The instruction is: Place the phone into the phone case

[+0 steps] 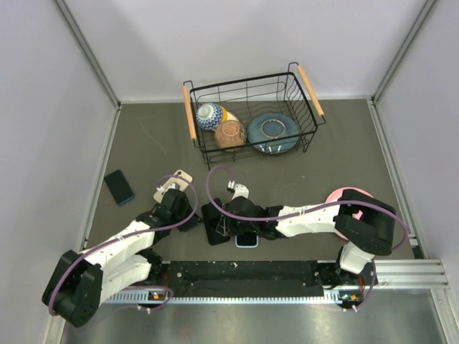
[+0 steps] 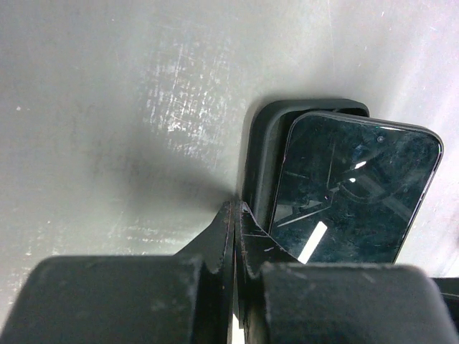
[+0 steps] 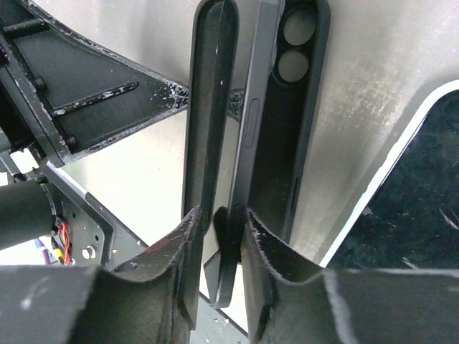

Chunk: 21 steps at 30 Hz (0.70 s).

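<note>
Hazard: the phone (image 3: pixel 249 107) sits tilted, only partly inside the black phone case (image 3: pixel 301 107). Push unevenly and you may pop it out or drag the case.
Right gripper (image 3: pixel 224 215): closing on the phone's edge.
Left gripper (image 2: pixel 234 208): fingers together, empty, touching the case's side.

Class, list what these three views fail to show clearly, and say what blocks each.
- Top view: the pink object, half hidden by the right arm.
- Left wrist view: near end of the phone, behind the left tool.
- Right wrist view: whether the right tool grips the phone; a second phone, cut off by the edge.
</note>
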Motion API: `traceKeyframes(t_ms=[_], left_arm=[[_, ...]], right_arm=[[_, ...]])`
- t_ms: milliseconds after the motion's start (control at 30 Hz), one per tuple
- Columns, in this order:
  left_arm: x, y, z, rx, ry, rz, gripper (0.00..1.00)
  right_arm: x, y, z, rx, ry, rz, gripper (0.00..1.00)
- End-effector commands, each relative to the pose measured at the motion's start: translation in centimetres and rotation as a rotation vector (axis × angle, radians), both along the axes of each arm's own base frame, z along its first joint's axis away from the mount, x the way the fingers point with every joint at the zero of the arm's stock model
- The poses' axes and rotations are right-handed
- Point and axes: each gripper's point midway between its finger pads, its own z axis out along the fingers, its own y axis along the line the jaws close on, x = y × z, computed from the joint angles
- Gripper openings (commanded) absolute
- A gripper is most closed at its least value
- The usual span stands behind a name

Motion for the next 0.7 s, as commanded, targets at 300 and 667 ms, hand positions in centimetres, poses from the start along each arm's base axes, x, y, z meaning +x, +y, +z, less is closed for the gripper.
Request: traceKeyframes(t_ms=[300,667], left_arm=[[-0.4,0.4,-1.0,0.042,0.023,-0.027,0.0],[-2.0,-0.6,-1.5,-0.047,0.068,-0.043,0.0]], right_arm=[[0.2,2.5,0.4,0.128,0.019,0.044,0.08],[0.7,1.9,-1.4,0.142,0.145,-0.065,0.08]])
